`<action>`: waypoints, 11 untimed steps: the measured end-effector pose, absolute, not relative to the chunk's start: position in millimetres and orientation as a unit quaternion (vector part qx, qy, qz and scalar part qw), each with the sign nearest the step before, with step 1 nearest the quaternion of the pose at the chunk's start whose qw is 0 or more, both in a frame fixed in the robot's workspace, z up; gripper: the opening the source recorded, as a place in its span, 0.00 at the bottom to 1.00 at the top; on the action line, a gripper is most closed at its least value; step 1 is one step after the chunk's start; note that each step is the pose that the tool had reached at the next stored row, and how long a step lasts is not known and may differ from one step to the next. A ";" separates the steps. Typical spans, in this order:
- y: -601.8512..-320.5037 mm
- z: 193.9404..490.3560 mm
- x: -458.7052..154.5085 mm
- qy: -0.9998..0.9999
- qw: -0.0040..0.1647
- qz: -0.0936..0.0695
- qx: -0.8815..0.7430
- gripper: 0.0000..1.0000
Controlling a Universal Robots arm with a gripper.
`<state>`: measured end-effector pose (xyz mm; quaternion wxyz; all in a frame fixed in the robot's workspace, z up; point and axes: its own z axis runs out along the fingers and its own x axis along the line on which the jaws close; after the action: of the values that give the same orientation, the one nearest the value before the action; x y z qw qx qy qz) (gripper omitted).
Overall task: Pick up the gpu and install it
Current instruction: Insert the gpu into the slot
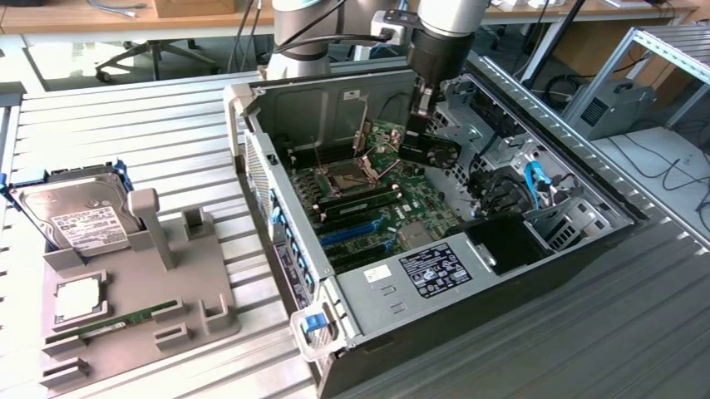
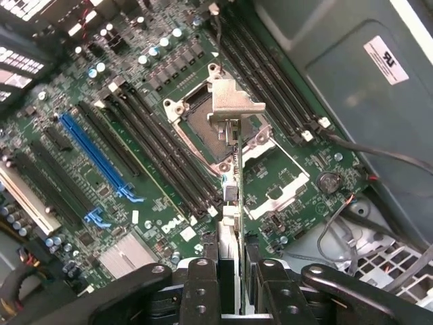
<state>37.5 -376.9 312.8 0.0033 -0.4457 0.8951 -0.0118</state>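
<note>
Tool clamped on gpu inside open computer case, above motherboard; hard drive sits in grey holder outside

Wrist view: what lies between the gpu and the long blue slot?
In the wrist view, several long black slots lie side by side between the gpu and the blue slot.

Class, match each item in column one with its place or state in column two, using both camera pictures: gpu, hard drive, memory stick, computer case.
Column one:
1 gpu
2 hard drive
3 memory stick
4 computer case

Column two:
A green, lying flat on the grey rack
B side open, motherboard exposed
C gripped between the fingers above the motherboard
D on the rack, white label showing

Pairs: 1-C; 2-D; 3-A; 4-B
</note>
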 end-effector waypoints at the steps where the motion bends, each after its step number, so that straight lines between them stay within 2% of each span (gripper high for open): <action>1: -376.9 312.8 37.5 0.892 0.003 -0.012 -0.451 0.27; 11: -376.6 312.8 37.8 0.875 0.004 -0.012 -0.484 0.27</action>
<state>37.8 -376.6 312.8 0.0039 -0.4841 0.8749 -0.0116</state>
